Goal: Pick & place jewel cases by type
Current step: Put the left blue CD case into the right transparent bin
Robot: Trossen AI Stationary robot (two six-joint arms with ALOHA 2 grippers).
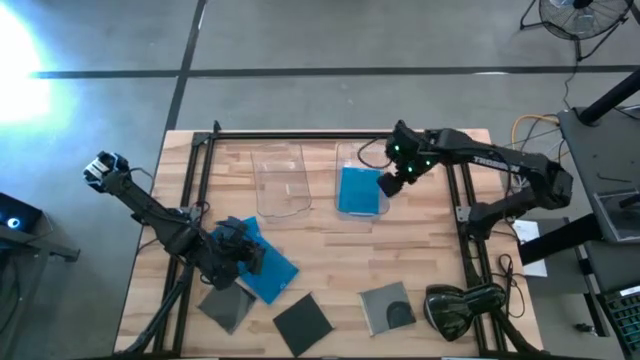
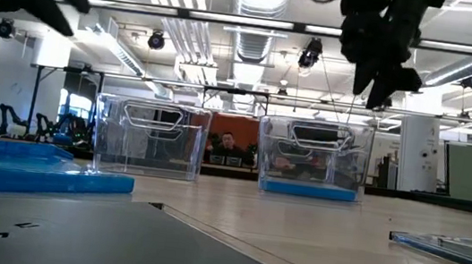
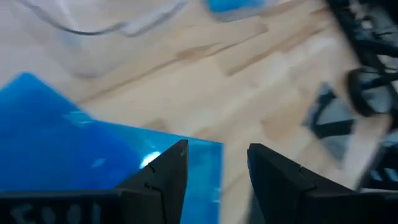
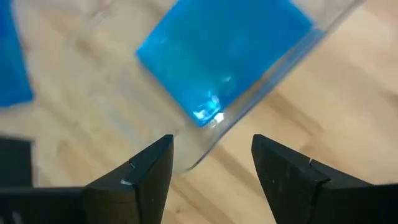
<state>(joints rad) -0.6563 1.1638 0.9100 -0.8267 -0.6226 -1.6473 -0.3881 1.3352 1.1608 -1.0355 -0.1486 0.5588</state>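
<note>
Jewel cases (image 1: 270,268) — bright blue, dark grey (image 1: 303,322); bins (image 1: 280,180) clear

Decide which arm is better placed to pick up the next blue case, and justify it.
Left. The left gripper hangs open right over the blue cases near the front; the right gripper is by the bin.

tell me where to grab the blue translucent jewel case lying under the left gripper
Take the flat blue translucent jewel case by its free edge, coming from above: it lies flat on the wooden table, too thin for a side approach. The open left gripper already hovers over that edge.
</note>
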